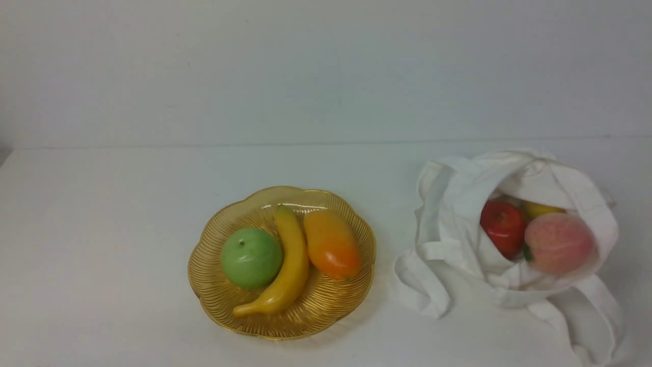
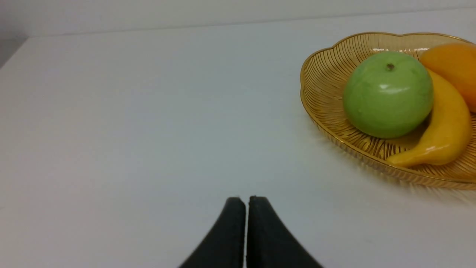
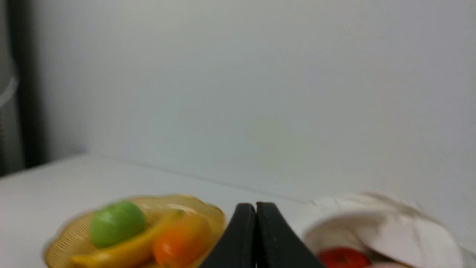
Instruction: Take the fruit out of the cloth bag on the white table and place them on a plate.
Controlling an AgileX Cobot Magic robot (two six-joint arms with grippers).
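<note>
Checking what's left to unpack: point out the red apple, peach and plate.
red apple (image 1: 501, 227), front view, its front face.
peach (image 1: 558, 242), front view, its pink middle.
plate (image 1: 214, 300), front view, bare ribbed wall.

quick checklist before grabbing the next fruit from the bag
1. Bag mouth open, fruit showing: ok.
2. Peach at the mouth, unblocked: ok.
3. Right pincer open to grasp: not ok, shut.
4. Left pincer empty: ok, shut on nothing.
5. Yellow fruit behind the peach reachable: cannot tell.
6. Plate has room: cannot tell, looks crowded.
</note>
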